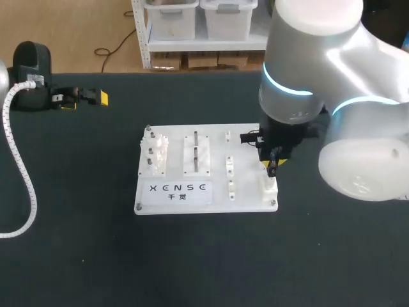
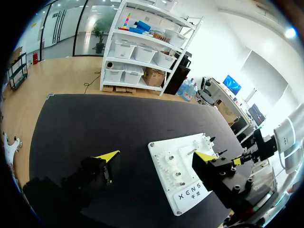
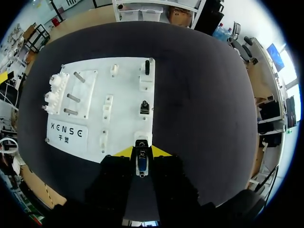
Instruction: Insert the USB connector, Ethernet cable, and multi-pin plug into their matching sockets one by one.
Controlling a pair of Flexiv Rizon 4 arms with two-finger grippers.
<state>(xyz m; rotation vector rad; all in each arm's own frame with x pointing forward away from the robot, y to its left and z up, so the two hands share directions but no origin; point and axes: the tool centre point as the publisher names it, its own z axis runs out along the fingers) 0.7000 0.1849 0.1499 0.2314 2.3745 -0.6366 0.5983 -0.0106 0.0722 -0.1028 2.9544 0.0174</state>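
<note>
Head view: my right arm's bulky silver housing (image 1: 319, 83) hides the rear right corner of the white plastic socket board (image 1: 172, 192). The right fingers (image 1: 273, 165) hang over the white corner socket block (image 1: 268, 187), too small to read. The left fingers (image 1: 96, 97) sit near the rear left edge of the black desk (image 1: 192, 256), well apart from the board.

Left wrist view: the left fingers (image 2: 108, 156) are spread wide with nothing between them, and the board (image 2: 183, 183) lies ahead.

Right wrist view: the right fingers (image 3: 124, 152) are clamped on the silver and blue multi-pin plug (image 3: 141, 161). Its tip is at the socket block (image 3: 142, 137) on the board's edge. I cannot tell whether it has entered.

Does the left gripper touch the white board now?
Apart. In the head view, bare black table lies between the left gripper and the white board.
</note>
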